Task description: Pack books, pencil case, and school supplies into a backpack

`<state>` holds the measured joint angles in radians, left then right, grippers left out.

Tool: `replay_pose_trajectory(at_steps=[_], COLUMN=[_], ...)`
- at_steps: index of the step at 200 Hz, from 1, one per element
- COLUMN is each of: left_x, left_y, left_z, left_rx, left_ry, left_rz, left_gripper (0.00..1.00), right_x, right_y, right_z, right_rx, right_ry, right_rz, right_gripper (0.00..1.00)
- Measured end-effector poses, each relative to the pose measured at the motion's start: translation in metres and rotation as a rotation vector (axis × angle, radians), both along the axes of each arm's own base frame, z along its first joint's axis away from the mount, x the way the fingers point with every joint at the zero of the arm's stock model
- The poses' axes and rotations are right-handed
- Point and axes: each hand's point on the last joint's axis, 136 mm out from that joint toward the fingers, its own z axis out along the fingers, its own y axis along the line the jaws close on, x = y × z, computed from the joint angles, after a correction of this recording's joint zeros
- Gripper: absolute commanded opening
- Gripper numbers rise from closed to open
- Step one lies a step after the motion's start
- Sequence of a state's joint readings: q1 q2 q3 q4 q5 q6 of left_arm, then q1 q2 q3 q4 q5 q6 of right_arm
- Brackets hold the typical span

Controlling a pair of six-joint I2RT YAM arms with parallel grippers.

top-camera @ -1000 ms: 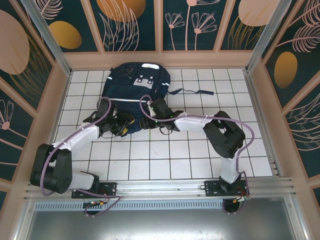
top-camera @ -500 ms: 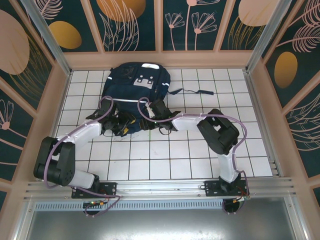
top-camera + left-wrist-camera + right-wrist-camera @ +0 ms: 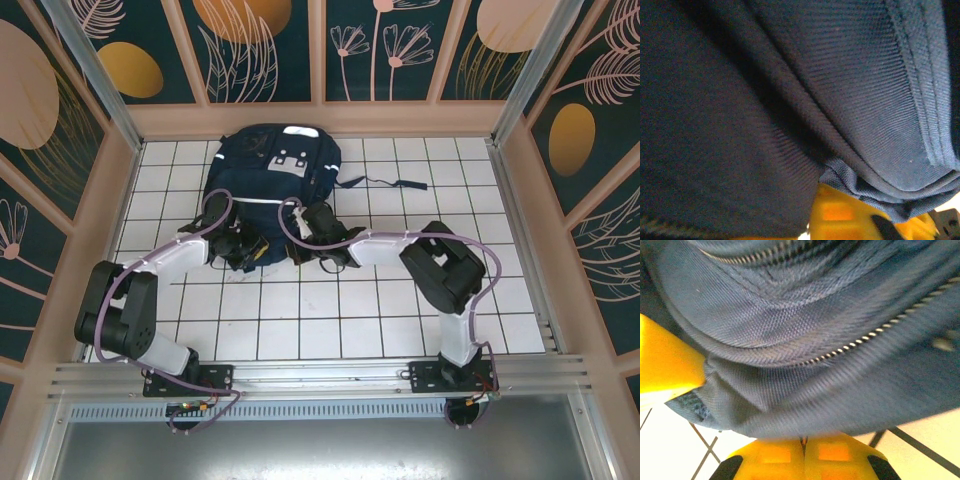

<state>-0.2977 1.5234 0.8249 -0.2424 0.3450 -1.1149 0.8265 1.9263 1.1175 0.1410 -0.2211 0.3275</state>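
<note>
Top external view: the backpack (image 3: 268,170) lies in the upper middle of the frame on the white tiled table (image 3: 400,320), with a white reflective patch (image 3: 299,133) near its far end and a dark strap (image 3: 385,183) trailing to the right. Both arms reach in from the bottom corners to its near edge. The left gripper (image 3: 250,250) sits at the lower left of the bag and the right gripper (image 3: 318,238) at the lower right. Each is partly hidden by straps and cables. Floral wall panels (image 3: 250,45) close the scene at the top.

Left wrist view: navy backpack fabric covers the frame, a stitched seam at upper right. The left gripper (image 3: 840,220) shows yellow at the bottom edge, pressed together. Whether cloth is caught cannot be told.

Right wrist view: a zip (image 3: 875,335) runs across the folded fabric. The right gripper (image 3: 804,452) at bottom centre has its yellow fingers pressed together just under the fold. A yellow block (image 3: 665,365) I cannot identify sits at the left edge.
</note>
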Motion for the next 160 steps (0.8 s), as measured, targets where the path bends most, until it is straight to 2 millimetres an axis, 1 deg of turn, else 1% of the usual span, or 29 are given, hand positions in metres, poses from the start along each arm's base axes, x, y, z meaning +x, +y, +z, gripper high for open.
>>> replay_pose_trajectory(at_steps=[23,46,65,93,128,148,160], left_x=[0.001,0.002,0.002,-0.001,-0.006,-0.008,-0.009], left_y=[0.001,0.002,0.006,0.012,0.019,0.022,0.024], left_z=[0.001,0.002,0.006,0.015,0.027,0.035,0.04], left_rx=[0.022,0.041,0.06,0.065,0.08,0.087,0.087], left_ry=[-0.008,-0.02,-0.039,-0.074,-0.106,-0.126,-0.141], left_rz=[-0.002,-0.001,0.001,0.003,0.001,-0.001,0.0], left_gripper=[0.0,0.0,0.0,0.0,0.0,0.0,0.0], right_x=[-0.002,-0.001,0.007,0.019,0.045,0.069,0.084], right_y=[-0.01,-0.024,-0.04,-0.066,-0.097,-0.11,-0.116], right_z=[0.012,0.014,0.015,0.022,0.024,0.023,0.02], right_rx=[-0.017,-0.051,-0.075,-0.078,-0.086,-0.09,-0.094], right_ry=[-0.018,-0.03,-0.046,-0.059,-0.06,-0.058,-0.051], right_rz=[-0.024,-0.061,-0.109,-0.173,-0.257,-0.307,-0.337], right_gripper=[0.0,0.0,0.0,0.0,0.0,0.0,0.0])
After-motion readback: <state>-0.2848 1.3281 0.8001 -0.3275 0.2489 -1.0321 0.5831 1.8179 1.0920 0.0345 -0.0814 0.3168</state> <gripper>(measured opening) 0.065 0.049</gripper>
